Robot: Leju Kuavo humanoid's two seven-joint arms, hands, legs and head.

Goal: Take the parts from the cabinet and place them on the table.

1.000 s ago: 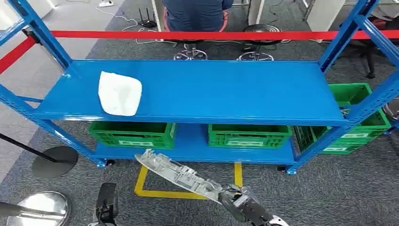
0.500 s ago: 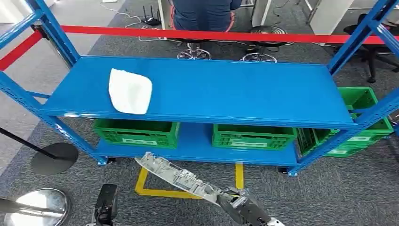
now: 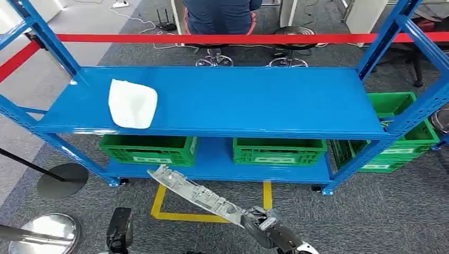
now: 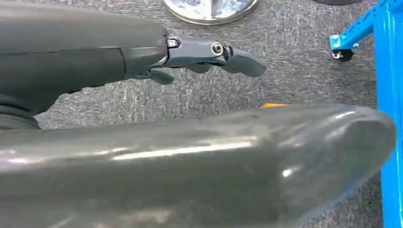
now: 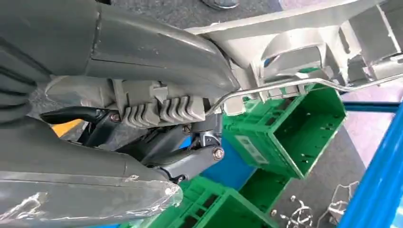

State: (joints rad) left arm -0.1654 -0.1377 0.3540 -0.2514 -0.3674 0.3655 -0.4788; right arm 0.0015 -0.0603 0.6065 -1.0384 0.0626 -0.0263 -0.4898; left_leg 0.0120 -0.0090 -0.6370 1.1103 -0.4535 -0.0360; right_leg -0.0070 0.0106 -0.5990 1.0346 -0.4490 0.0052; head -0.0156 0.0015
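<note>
I carry the long grey moulded plastic part point(image 3: 197, 193), clamped at its near end in my right hand point(image 3: 267, 232), low before the blue metal shelf rack point(image 3: 222, 100), my left hand point(image 4: 209, 54) hanging with fingers loosely apart; I judge the next move is to bring it to the table.

part point(image 3: 196, 194): matt grey moulded plastic | rack point(image 3: 227, 100): glossy blue painted metal | crates point(image 3: 279, 151): green plastic
</note>
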